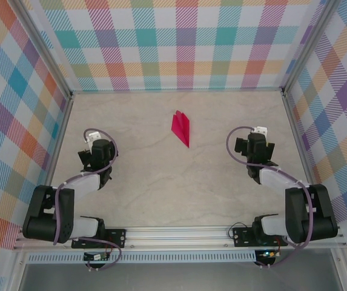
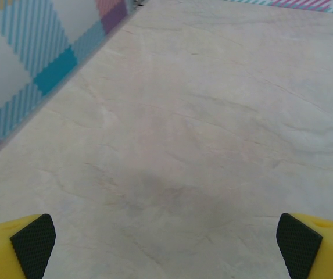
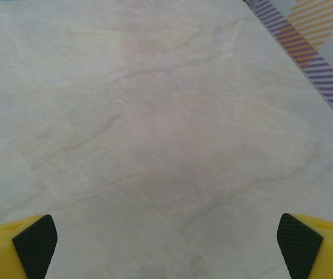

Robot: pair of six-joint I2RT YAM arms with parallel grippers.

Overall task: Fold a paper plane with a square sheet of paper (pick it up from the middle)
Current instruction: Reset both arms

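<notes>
Between the left gripper (image 2: 166, 247) and the right gripper (image 3: 166, 247), slightly farther out than both, the paper plane (image 1: 181, 128) lies on the table (image 1: 221, 194), well apart from either, its sharp tip pointing back toward the near edge. Each gripper hangs over bare table with its jaws spread wide, holding nothing.
</notes>
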